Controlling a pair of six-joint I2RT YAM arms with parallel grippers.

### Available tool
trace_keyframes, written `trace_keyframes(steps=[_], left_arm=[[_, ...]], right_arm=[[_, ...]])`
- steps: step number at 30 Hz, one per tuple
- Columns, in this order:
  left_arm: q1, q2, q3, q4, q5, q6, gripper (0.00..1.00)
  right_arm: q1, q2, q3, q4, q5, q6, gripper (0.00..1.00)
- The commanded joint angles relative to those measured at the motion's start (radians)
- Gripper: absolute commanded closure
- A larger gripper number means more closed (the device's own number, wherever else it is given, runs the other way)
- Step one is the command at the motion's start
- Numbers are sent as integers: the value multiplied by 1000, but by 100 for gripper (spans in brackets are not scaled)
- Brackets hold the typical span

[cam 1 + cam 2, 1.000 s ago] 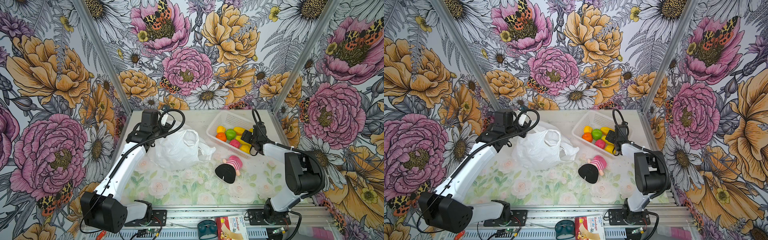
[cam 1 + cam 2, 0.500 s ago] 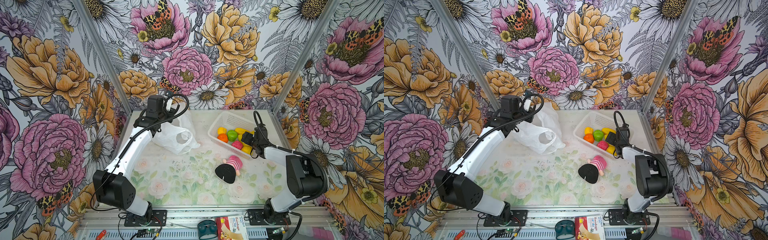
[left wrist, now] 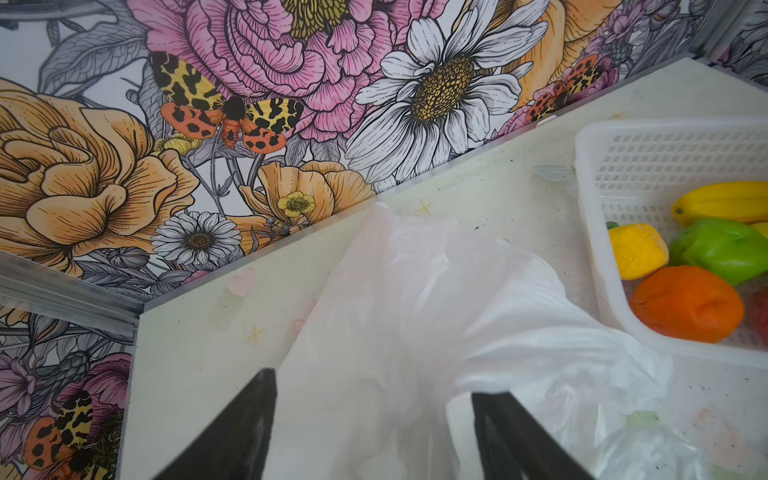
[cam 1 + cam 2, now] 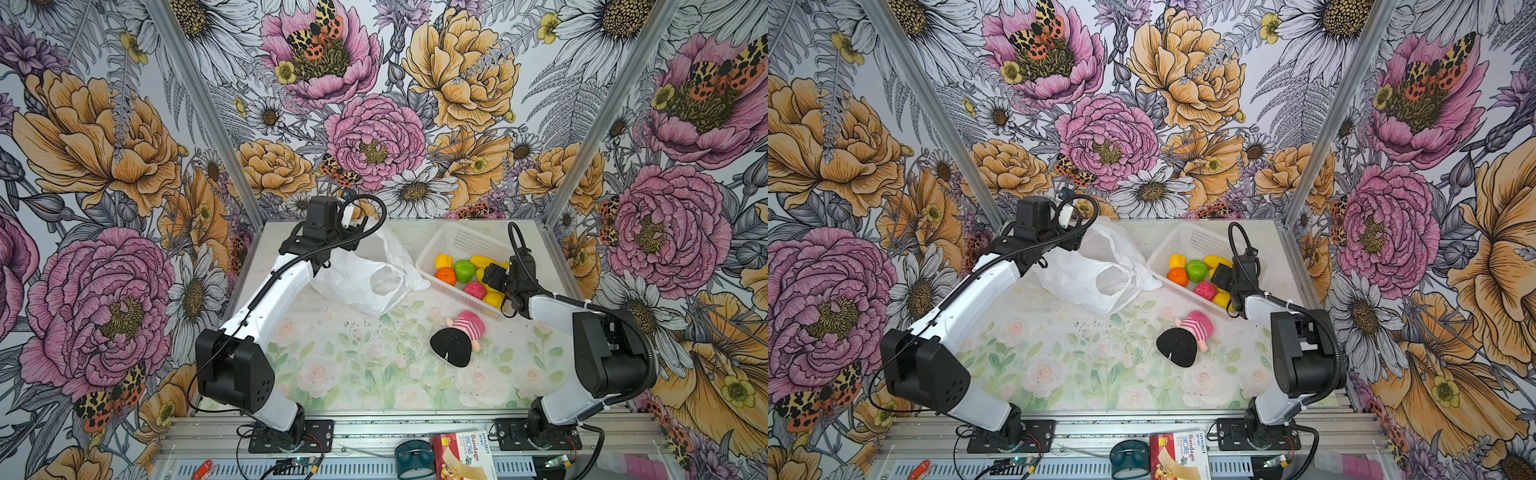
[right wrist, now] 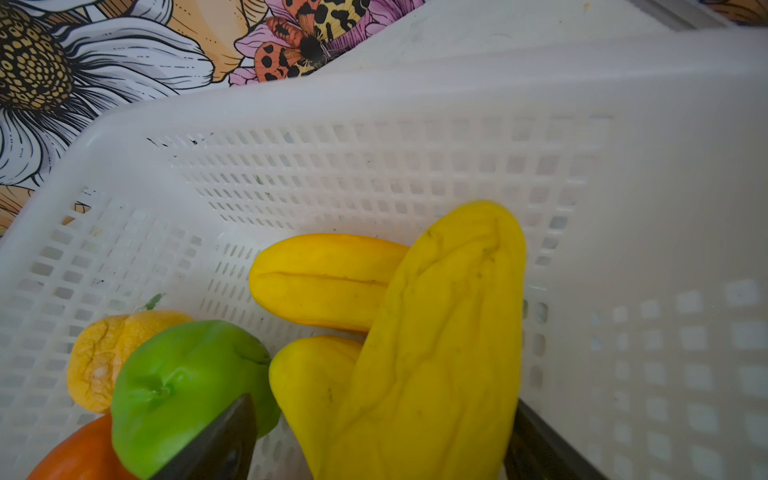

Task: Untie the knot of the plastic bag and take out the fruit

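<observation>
The white plastic bag point(image 4: 357, 278) point(image 4: 1084, 274) lies slumped at the back left of the table, its mouth gaping toward the front. The knot is out of view. My left gripper point(image 3: 372, 382) point(image 4: 334, 249) hovers over the bag's back edge, open, with loose bag film point(image 3: 415, 311) between its fingers. The fruit lies in the white basket point(image 4: 453, 239): green point(image 4: 464, 270), orange point(image 4: 445, 275), pink-red point(image 4: 473, 289) and several yellow pieces. My right gripper point(image 5: 384, 403) point(image 4: 492, 276) sits low in the basket, open, and straddles a long yellow fruit point(image 5: 436, 332) with a gap on one side.
A pink-striped doll with black hair point(image 4: 461, 336) lies on the floral mat in front of the basket. The basket's wall point(image 5: 623, 208) stands close beside my right gripper. A bandage box point(image 4: 461, 455) and a teal holder point(image 4: 413, 457) sit on the front rail.
My left gripper carried the bag toward the back, then opened; the bag has slumped onto the table. The right gripper stayed in the basket and widened slightly.
</observation>
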Motion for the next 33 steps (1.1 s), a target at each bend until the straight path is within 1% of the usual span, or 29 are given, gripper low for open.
trace_keyframes(steps=[1,3,5,8,9,11,13,16,17,19,21,22,24,26,28,30,32,33], left_arm=[[-37,-133,-22,35,-76,1,1],[-36,-217,-67,64,-95,-48,1],[-29,-329,-159,132,-115,-102,1],[-15,-524,-355,282,-139,-165,1],[-11,-587,-430,337,-176,-190,1],[-2,-688,-563,421,-214,-236,1],[10,-767,-673,446,-261,-283,1],[24,-853,-818,466,-368,-362,1],[31,-885,-885,498,-400,-389,1],[53,-938,-1016,582,-449,-414,1],[91,-981,-1137,657,-484,-430,1],[112,-991,-1172,675,-486,-434,1],[170,-996,-1236,697,-472,-443,1],[224,-985,-1266,697,-438,-434,1],[267,-965,-1284,697,-406,-410,1],[300,-940,-1308,717,-378,-382,1],[325,-914,-1312,720,-366,-419,1],[338,-901,-1313,743,-326,-416,1]], right_arm=[[-9,-44,-17,32,-7,4,8],[-10,-50,-24,42,-13,4,8],[-13,-61,-41,62,-22,4,8],[-16,-94,-85,112,-29,6,8],[-21,-109,-104,130,-37,7,8],[-38,-146,-127,137,-70,13,10],[-73,-217,-135,75,-109,39,14],[-134,-357,-176,19,-121,90,15],[-152,-413,-201,13,-114,105,16],[-179,-497,-248,-9,-60,130,17],[-214,-553,-303,-16,12,172,17],[-238,-563,-322,-16,15,193,17],[-308,-551,-348,-16,0,247,21],[-355,-512,-364,7,-22,281,24],[-369,-451,-371,65,-65,290,26],[-371,-356,-343,96,-106,291,29],[-373,-270,-314,117,-150,293,30],[-374,-228,-302,135,-179,292,32]])
